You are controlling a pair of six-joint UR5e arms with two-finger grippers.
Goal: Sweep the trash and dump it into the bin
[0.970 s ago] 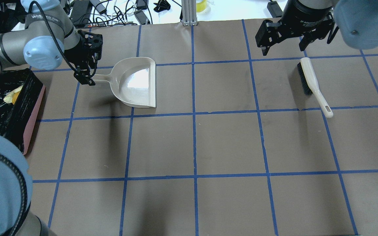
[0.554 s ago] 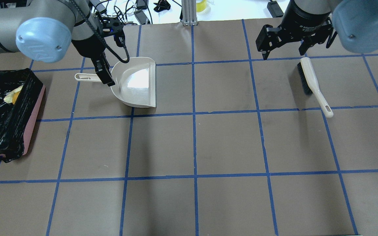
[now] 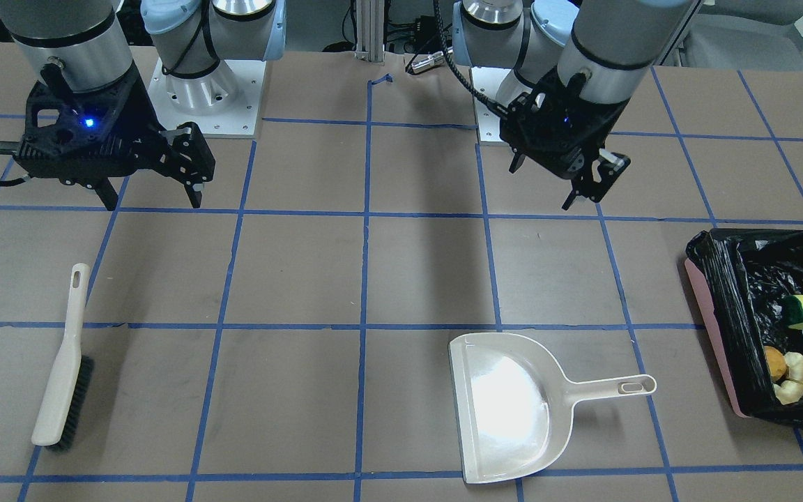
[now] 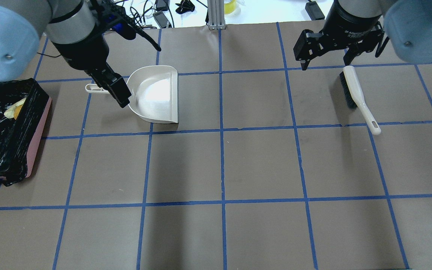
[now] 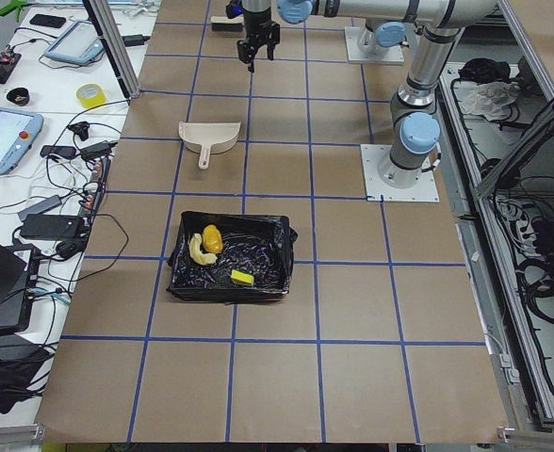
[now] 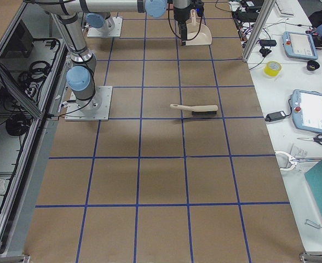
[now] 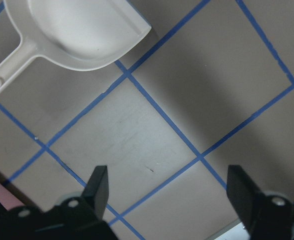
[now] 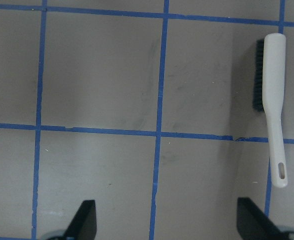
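Front-facing view: trash [image 3: 785, 366] in bin [image 3: 712, 328], dustpan [image 3: 506, 411] and brush [image 3: 60, 376] loose on bench, left gripper [image 7: 168, 182] and right gripper [image 3: 153, 199] hang with jaws spread, empty; risk: left gripper, clearance hard to judge, clips dustpan handle, skidding it.

A second ago we saw the left hand [image 7: 168, 187] low at the end of the dustpan [image 4: 156, 93] handle. It has since risen off the counter [image 4: 261, 165] and swung back toward its arm's base, so from overhead it looms larger, above where handle meets pan. The handle's looped end [image 4: 90, 88] now lies uncovered. The left arm's elbow no longer fills the overhead view's lower left corner, and more of the bin [image 4: 38, 142] shows. The right hand [image 4: 326, 65] has edged slightly nearer the brush [image 4: 353, 88].
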